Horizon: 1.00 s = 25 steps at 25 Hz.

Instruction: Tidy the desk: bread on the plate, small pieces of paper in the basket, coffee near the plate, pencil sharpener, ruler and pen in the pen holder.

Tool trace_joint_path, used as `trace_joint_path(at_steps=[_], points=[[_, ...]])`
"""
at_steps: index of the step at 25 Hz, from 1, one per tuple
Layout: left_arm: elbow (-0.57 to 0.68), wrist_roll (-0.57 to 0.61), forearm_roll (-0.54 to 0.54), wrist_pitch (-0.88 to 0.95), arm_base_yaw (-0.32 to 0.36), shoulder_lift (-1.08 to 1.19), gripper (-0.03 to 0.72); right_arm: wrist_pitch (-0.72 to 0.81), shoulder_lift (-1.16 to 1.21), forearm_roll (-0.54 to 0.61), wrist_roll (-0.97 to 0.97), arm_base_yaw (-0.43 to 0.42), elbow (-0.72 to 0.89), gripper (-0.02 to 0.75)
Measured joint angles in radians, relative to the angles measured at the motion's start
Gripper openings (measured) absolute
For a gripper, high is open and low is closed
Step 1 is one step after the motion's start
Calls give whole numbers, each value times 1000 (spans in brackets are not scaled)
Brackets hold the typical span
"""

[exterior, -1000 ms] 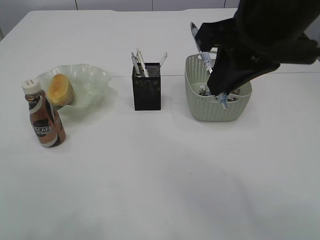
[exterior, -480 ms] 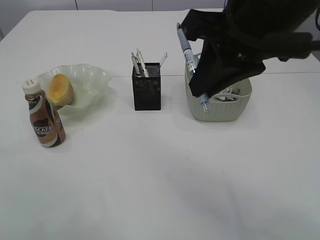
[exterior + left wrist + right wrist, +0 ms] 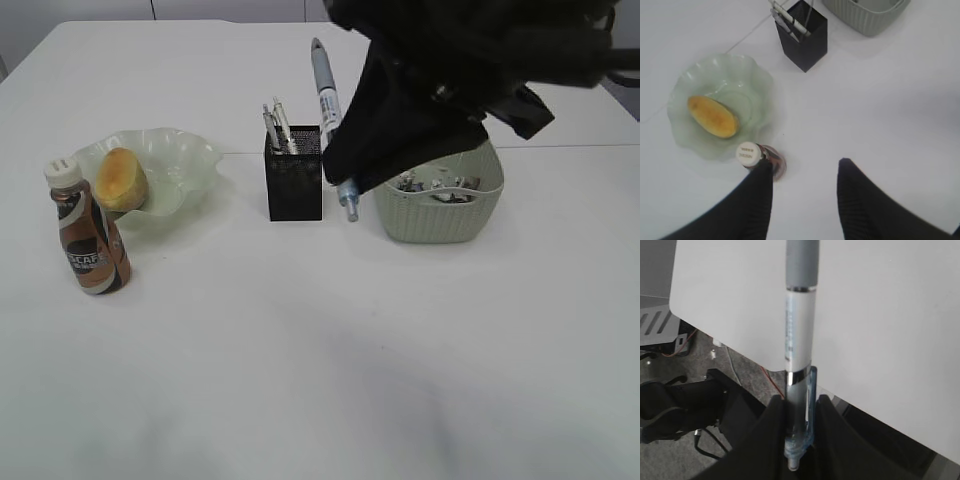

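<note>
My right gripper [image 3: 345, 160] is shut on a grey and white pen [image 3: 327, 100] with a blue clip, held almost upright just right of the black mesh pen holder [image 3: 295, 175]. The right wrist view shows the pen [image 3: 800, 340] clamped between the fingers [image 3: 800, 412]. The holder has several pens in it and also shows in the left wrist view [image 3: 805, 37]. The bread [image 3: 120, 178] lies on the pale green plate [image 3: 190, 155]. The coffee bottle [image 3: 88, 235] stands in front of the plate. The basket [image 3: 440, 205] holds paper scraps. My left gripper [image 3: 805, 172] is open above the table beside the bottle [image 3: 752, 155].
The white table runs wide in front of the objects. Its far edge and the floor with cables show in the right wrist view. A table seam runs behind the pen holder.
My right gripper has carried the pen leftward from over the basket to beside the pen holder, and the pen now stands more upright.
</note>
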Motion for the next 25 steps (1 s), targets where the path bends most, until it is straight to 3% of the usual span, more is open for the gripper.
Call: trace_joint_path(at_steps=[12,22,25], points=[[0,166,-33,-145,0,0,316,0,0,279,26,0,0,106],[0,192,-36,-117,0,32,316,0,0,499,28,0,0,108],[0,192,-86,-113,0,37,316,-2,0,535,28,0,0,108]])
